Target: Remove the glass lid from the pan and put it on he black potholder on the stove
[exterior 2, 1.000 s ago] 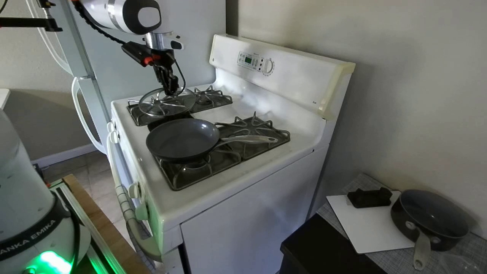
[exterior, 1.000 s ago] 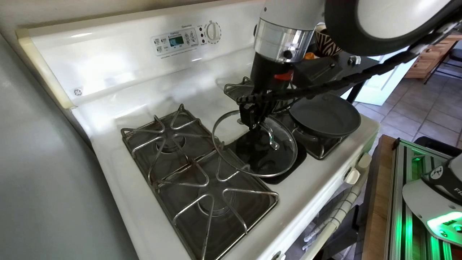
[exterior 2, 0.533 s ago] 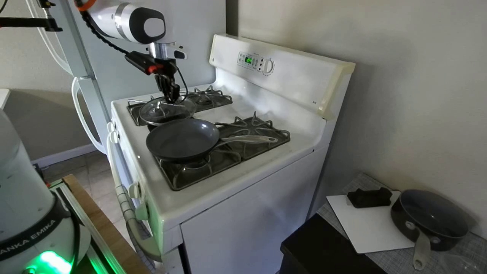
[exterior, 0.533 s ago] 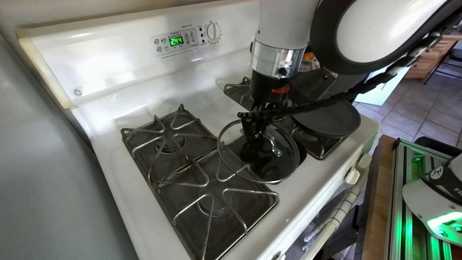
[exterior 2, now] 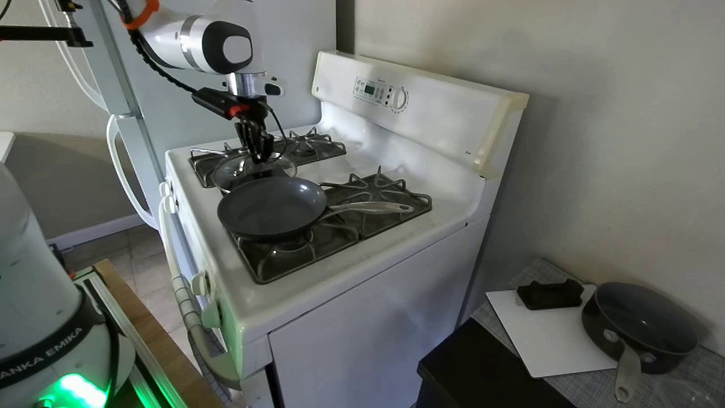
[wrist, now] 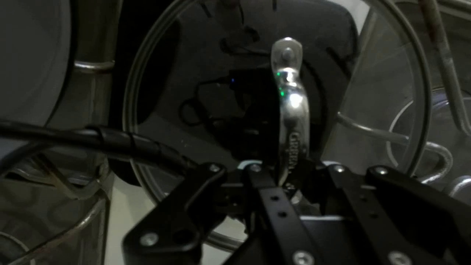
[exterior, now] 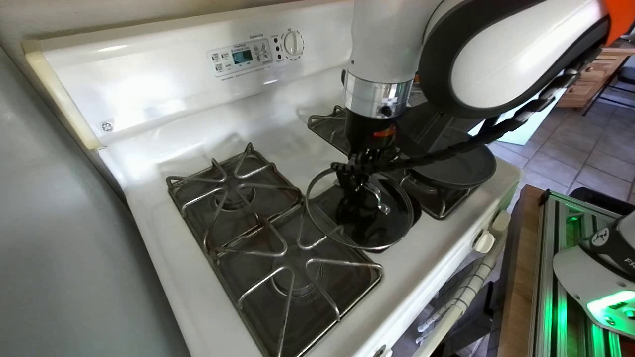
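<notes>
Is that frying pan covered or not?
Uncovered: the pan shows its bare inside in an exterior view, and the glass lid is beside it.

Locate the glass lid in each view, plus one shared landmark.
In an exterior view: glass lid, just right of centre, left of the frying pan.
In an exterior view: glass lid, left of centre, partly behind the frying pan.
In the wrist view: glass lid, filling the middle, cut off at top.
Shared landmark: frying pan, upper left in the wrist view.
</notes>
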